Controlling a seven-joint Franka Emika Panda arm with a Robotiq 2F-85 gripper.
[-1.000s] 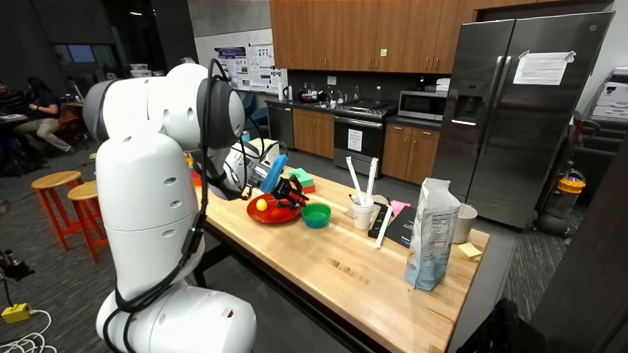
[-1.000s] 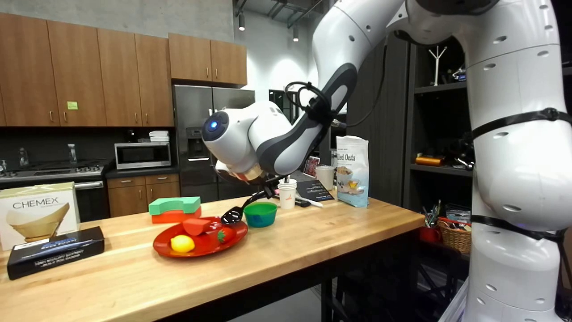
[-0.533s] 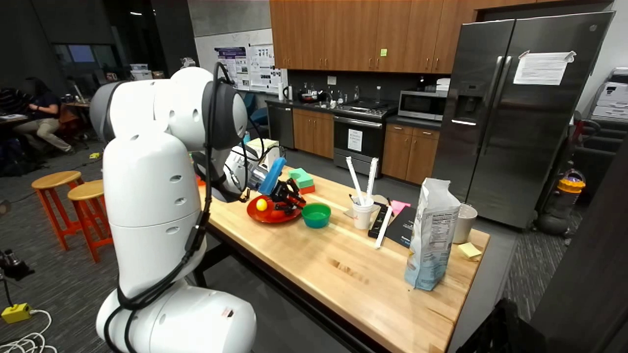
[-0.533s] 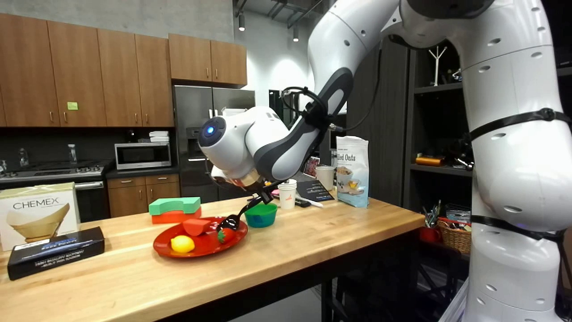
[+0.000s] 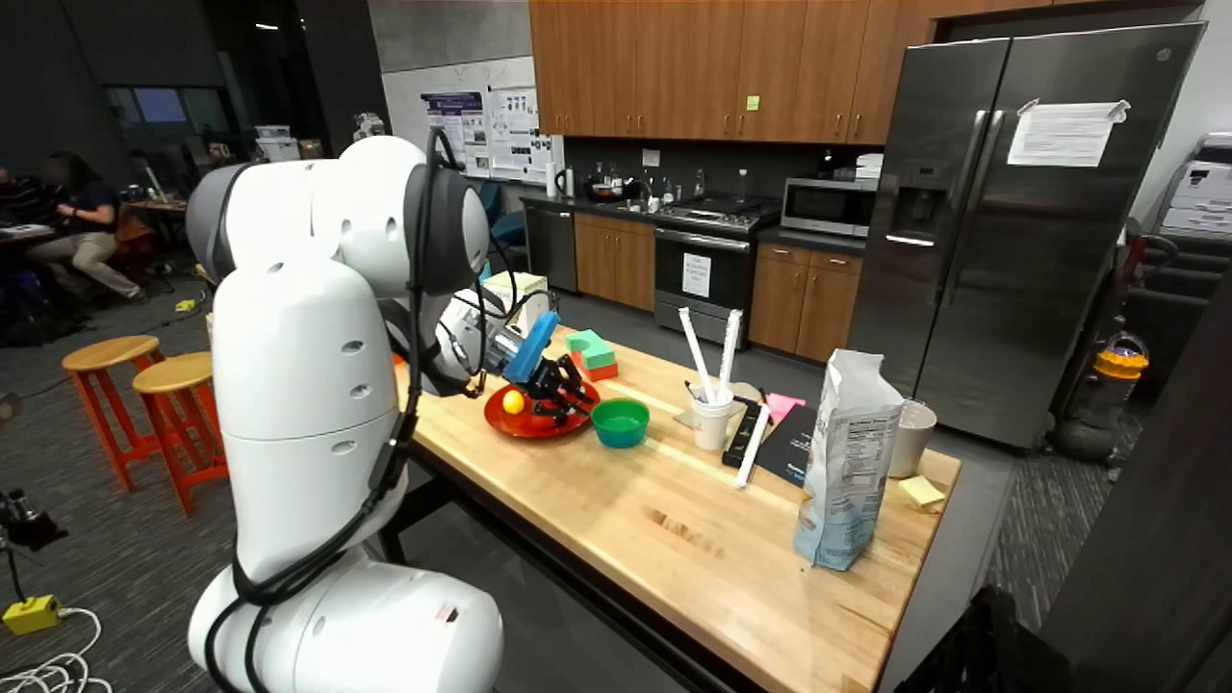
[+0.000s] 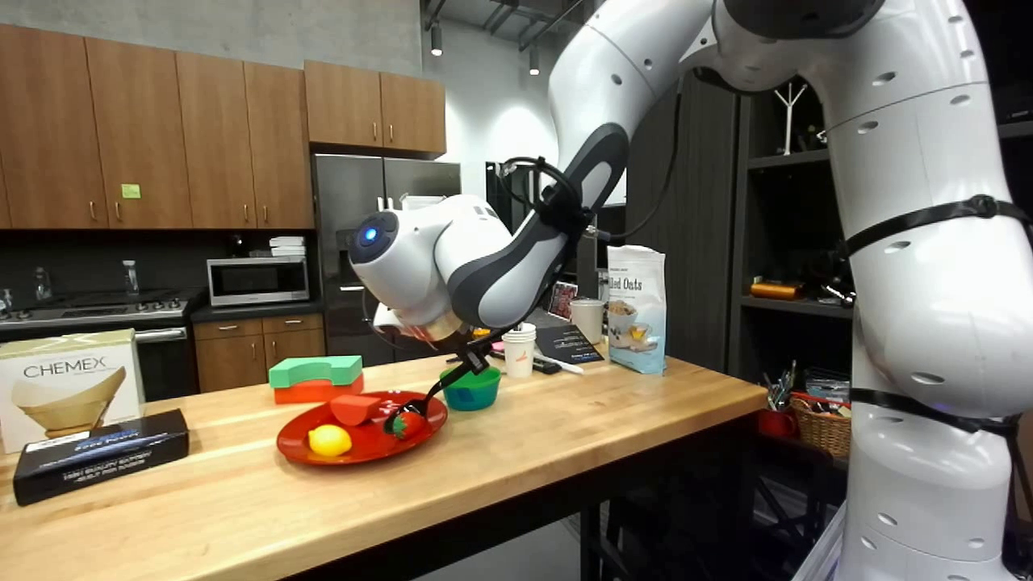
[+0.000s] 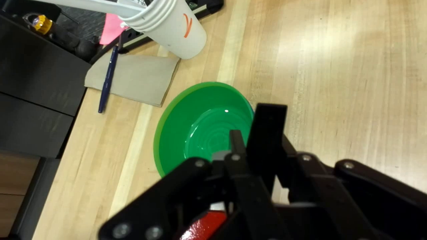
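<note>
Lower and farther left in an exterior view than a second ago, the black spoon (image 6: 453, 375) has come down from above the strawberry (image 6: 410, 426) to overlap it, and the tool (image 6: 474, 356) has shifted with it. From the left, a CHEMEX box (image 6: 77, 379) stands on the desk (image 6: 565, 420), with a flat black box (image 6: 101, 456) in front of it. Next comes a green block (image 6: 315, 371) on top of a red block (image 6: 311, 393), and nearer the front edge the red plate (image 6: 375, 446). On the plate, a lemon (image 6: 330, 440) lies at the left, a red half-round block (image 6: 355, 408) toward the back, and the strawberry near the right side, its leafy end turned left. That strawberry is below the tool and to its left, with the spoon's scooping end right at it; whether they touch cannot be told. From there the handle slopes up rightward to the tool, which hangs above the desk with its fingers slightly apart, pinching the handle. A green bowl (image 6: 476, 395) sits just beside the plate, and in the wrist view the fingers cover part of its rim. Farther right are stacked paper cups (image 6: 519, 353) and, well apart from the tool, an upright bag of oats (image 6: 637, 311).
</note>
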